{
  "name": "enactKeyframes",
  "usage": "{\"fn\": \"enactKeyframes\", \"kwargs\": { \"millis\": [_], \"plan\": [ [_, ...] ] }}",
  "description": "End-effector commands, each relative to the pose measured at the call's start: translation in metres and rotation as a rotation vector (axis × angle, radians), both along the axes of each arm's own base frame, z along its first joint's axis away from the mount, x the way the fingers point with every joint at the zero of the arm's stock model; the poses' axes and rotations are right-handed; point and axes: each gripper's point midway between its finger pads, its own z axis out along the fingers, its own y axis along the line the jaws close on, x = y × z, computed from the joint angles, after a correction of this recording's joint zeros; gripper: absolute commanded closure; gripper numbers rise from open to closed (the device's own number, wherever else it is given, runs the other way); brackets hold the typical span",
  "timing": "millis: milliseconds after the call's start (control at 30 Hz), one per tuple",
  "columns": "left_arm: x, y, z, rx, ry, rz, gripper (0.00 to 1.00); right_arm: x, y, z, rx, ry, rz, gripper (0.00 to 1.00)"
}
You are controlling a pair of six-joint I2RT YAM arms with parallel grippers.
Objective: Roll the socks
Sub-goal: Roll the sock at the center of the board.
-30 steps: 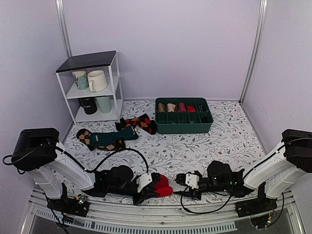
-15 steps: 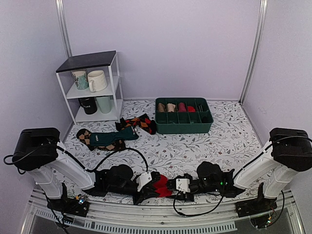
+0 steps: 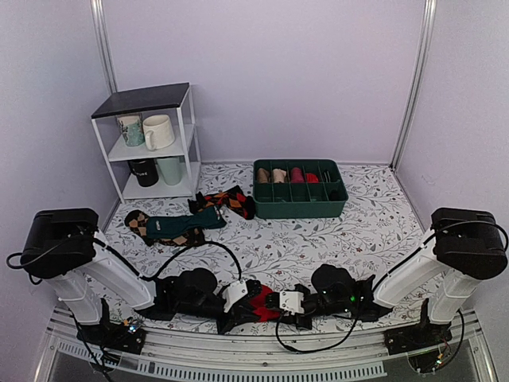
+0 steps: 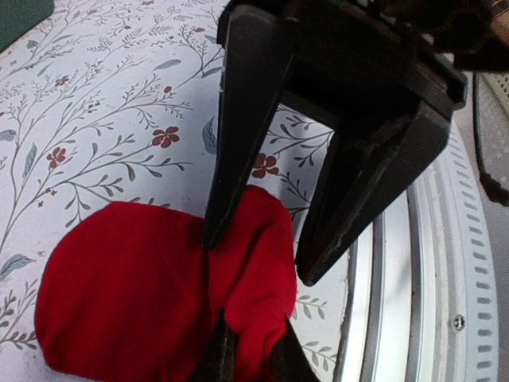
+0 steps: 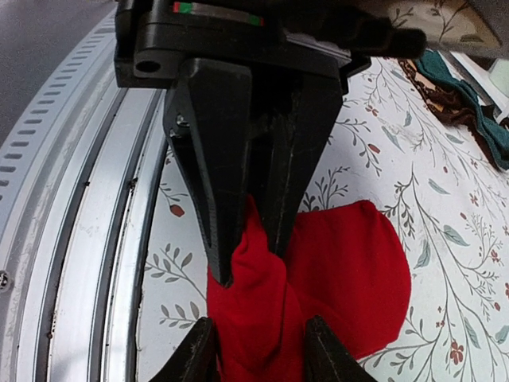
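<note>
The red socks lie bunched at the table's near edge, between the two grippers. My left gripper is shut on a raised fold of the socks, and in the left wrist view that gripper pinches the fold tightly. My right gripper faces it from the right. In the right wrist view this gripper straddles the same fold of the socks, with both fingers touching the fabric. The rest of the socks spreads flat on the patterned cloth.
A metal rail runs along the near edge just beside the socks. A teal sock and argyle socks lie at mid-left. A green divided box stands at the back, and a white shelf with mugs at back left.
My right arm has slid left until its gripper met the socks, and its jaws have narrowed round the fold. The left gripper has held still, shut on the socks.
</note>
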Motion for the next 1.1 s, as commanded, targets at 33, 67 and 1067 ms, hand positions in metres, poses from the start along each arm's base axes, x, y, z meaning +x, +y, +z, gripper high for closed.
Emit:
{"fn": "enactKeyframes", "kwargs": {
  "millis": [33,67,1067],
  "plan": [
    [-0.008,0.035,-0.050,0.194,0.070,0.007,1.00,-0.002,-0.002,-0.023,-0.096,0.054,-0.017,0.67],
    [-0.007,0.035,-0.050,0.194,0.068,0.009,1.00,-0.001,-0.003,-0.027,-0.117,0.066,-0.023,0.69],
    [-0.001,0.023,0.022,0.080,-0.509,-0.009,0.52,-0.008,-0.025,-0.058,-0.571,0.784,-0.157,1.00]
  ]
}}
